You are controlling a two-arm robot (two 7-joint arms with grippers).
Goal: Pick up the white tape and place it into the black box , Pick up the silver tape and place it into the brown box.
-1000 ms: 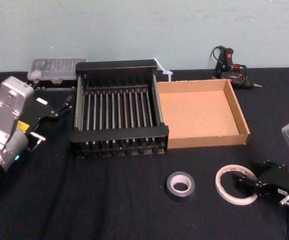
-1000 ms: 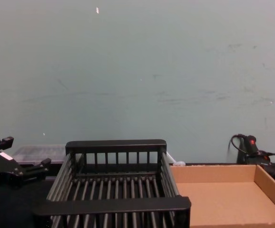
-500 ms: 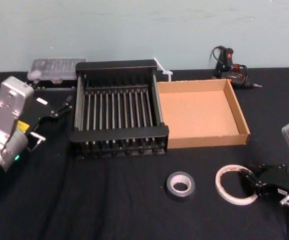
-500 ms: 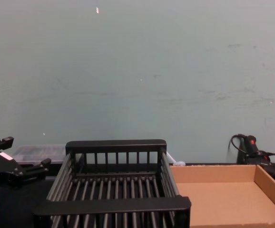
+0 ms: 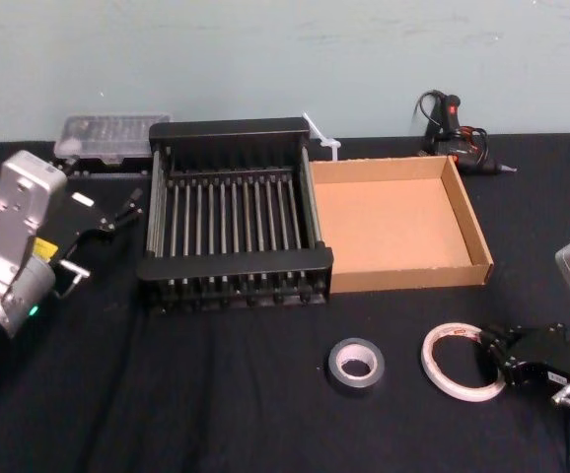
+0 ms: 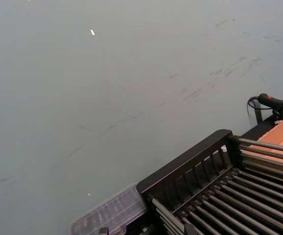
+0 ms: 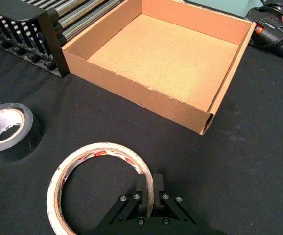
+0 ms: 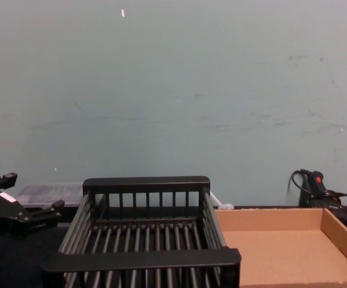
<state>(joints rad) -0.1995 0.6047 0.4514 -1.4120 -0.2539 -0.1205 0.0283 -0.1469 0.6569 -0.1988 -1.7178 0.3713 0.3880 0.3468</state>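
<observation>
Jaws of my right gripper (image 7: 150,180) pinch the thin wall of the white tape (image 7: 102,147), near right. I judge it may twist loose on lifting. Left gripper (image 5: 107,235) parked far left, jaws apart.

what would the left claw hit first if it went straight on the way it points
Probably the black box: the open left claw points at its left barred side, with nothing between. Whether it would pass over the rim is unclear.
</observation>
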